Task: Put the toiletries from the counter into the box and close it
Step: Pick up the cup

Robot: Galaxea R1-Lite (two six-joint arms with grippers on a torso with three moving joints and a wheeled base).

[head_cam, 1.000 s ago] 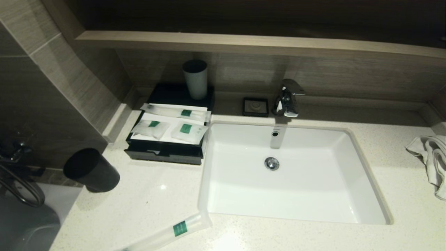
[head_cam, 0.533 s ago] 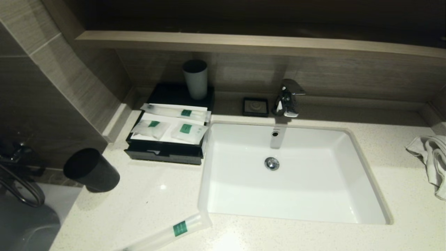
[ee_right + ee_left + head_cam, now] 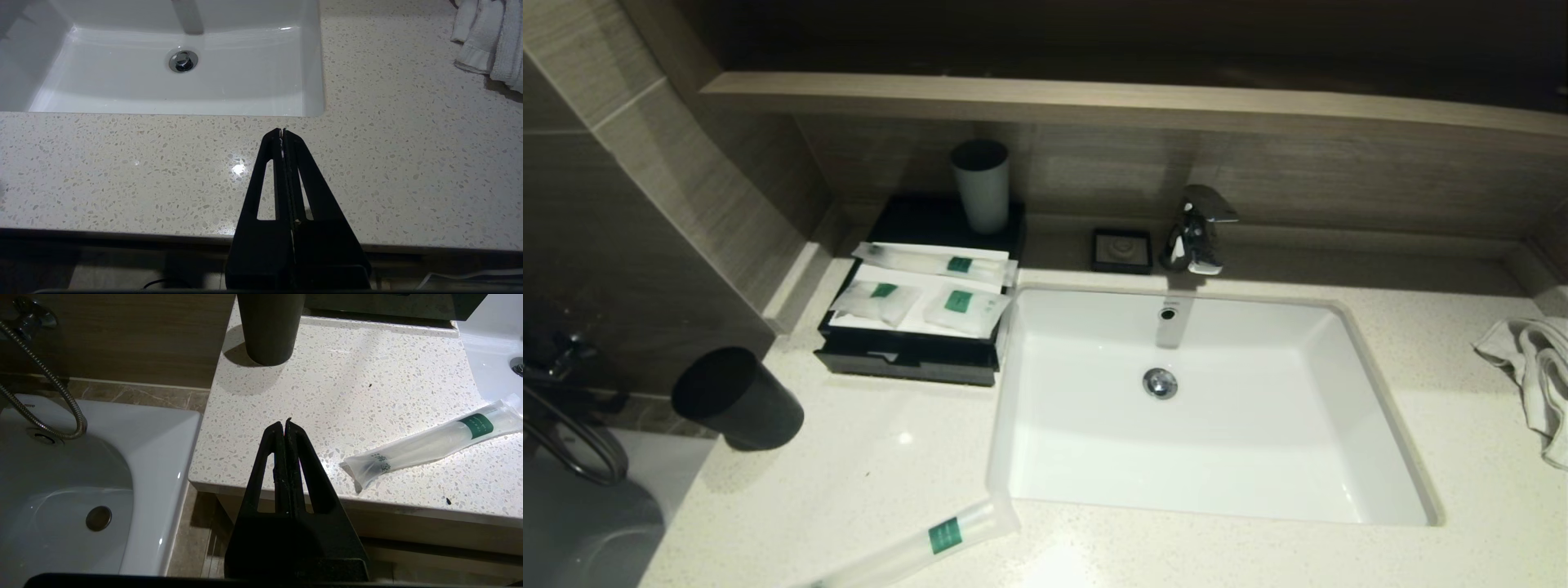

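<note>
The black box stands at the back left of the counter, its front drawer slightly out. On its white top lie one long slim packet and two small pouches. A second long slim packet lies on the counter's front edge, in front of the sink's left corner; it also shows in the left wrist view. My left gripper is shut and empty, over the counter's front edge left of that packet. My right gripper is shut and empty, over the counter in front of the sink.
A black tumbler stands on the counter's left edge, a grey one on the box's back. A small black square dish and a chrome tap are behind the sink. A white towel lies at the right. A bathtub lies left of the counter.
</note>
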